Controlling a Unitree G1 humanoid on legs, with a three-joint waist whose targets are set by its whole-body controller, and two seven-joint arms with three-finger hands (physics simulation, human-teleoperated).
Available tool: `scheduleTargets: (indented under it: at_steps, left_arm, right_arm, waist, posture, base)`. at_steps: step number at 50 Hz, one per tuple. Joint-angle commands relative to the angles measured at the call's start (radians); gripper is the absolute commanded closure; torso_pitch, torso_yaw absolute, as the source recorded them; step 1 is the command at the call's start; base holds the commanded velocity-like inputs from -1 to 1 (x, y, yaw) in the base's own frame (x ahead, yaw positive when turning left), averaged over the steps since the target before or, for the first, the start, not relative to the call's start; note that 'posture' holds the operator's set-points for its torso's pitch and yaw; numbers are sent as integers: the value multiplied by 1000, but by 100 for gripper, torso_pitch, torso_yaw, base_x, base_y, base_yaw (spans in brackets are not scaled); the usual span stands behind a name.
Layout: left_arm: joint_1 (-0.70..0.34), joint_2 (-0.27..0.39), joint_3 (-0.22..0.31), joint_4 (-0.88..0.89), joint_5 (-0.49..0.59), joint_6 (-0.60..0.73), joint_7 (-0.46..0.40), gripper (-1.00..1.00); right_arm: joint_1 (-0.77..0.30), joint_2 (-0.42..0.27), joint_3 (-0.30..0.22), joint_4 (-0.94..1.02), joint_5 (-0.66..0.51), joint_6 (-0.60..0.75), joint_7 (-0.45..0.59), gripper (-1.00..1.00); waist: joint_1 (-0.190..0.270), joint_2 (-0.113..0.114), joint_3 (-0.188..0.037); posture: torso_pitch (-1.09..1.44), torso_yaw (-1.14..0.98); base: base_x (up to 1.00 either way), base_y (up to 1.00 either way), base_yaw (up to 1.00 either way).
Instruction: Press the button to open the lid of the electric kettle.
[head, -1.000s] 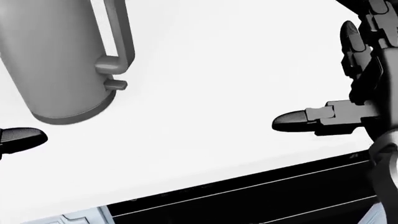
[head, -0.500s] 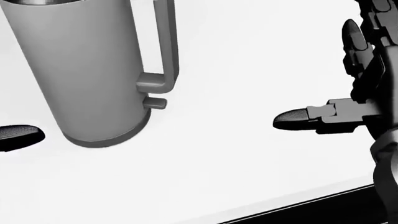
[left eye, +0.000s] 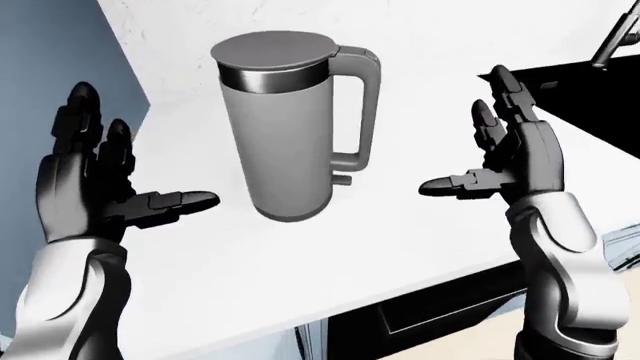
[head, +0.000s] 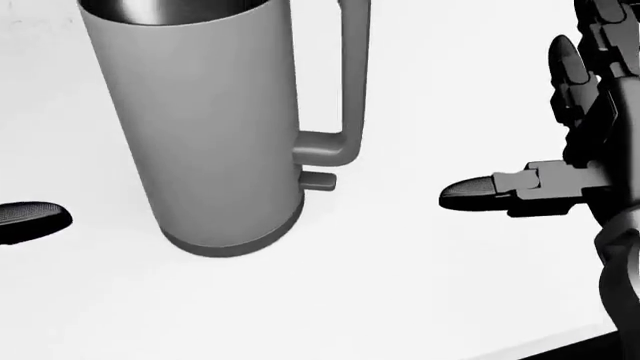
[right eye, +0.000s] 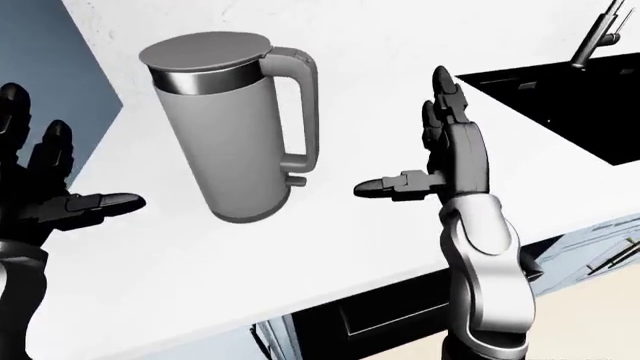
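Note:
A grey electric kettle (left eye: 285, 127) stands upright on the white counter (left eye: 400, 240), its flat lid (left eye: 272, 51) closed and its handle (left eye: 362, 105) turned to the view's right. A small tab (head: 319, 181) sticks out under the handle's foot. My left hand (left eye: 105, 187) is open, left of the kettle and apart from it. My right hand (left eye: 495, 161) is open, right of the handle and apart from it, thumb pointing at the kettle. In the head view only the kettle's lower body (head: 215, 127), my left thumb tip (head: 30, 217) and my right hand (head: 560, 142) show.
A black sink (right eye: 570, 97) with a tap (right eye: 595, 34) is set into the counter at the right. The counter's near edge (left eye: 330, 311) runs below the hands, with dark cabinet fronts (left eye: 440, 315) under it. A blue wall (left eye: 50, 67) lies left.
The head camera has moved: the kettle slid right and down in the view and looms larger, and the dark strip under the counter edge mostly dropped out of sight. Both hands hold their place in the picture.

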Motion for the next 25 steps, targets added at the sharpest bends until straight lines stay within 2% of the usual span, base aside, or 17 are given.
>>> scheduleTargets:
  at_steps: [1,3,4,10,22,25]
  left_arm:
    - [-18,9,2,-24,-2,-28,-3,-100]
    - [-18,10,3,-26,-3,-27,-4,-100]
    - [-19,9,0,-25,-1,-27,-2,-100]
    - [-17,11,-6,-24,14,-38,-9,-100]
    - [-24,13,-5,-13,56,-78,-3,-100]
    - [-24,5,16,-9,35,-87,13,-100]
  right_arm:
    - [-18,-10,-9,-25,-2,-28,-4,-100]
    - [-19,-8,-10,-26,1,-30,-4,-100]
    - [-21,-8,-12,-24,4,-32,-5,-100]
    - [-23,-10,-18,-15,17,-48,-16,-100]
    - [-34,-21,-21,-7,39,-46,-33,-100]
    - [-32,-23,-19,-8,38,-52,-32,-100]
  waist:
    - [-2,-3,-11]
    - [5,-51,-12]
    - [11,-22,-8]
    - [10,6,-21]
    - [1,17,-27]
    - [1,18,-27]
  posture:
    - [0,0]
    - [0,0]
    - [0,0]
    - [0,0]
    - [0,0]
    - [0,0]
  base:
    - [3,20,0]
    - [0,9,0]
    - [0,0,0]
    - [0,0,0]
    - [0,0,0]
    - [0,0,0]
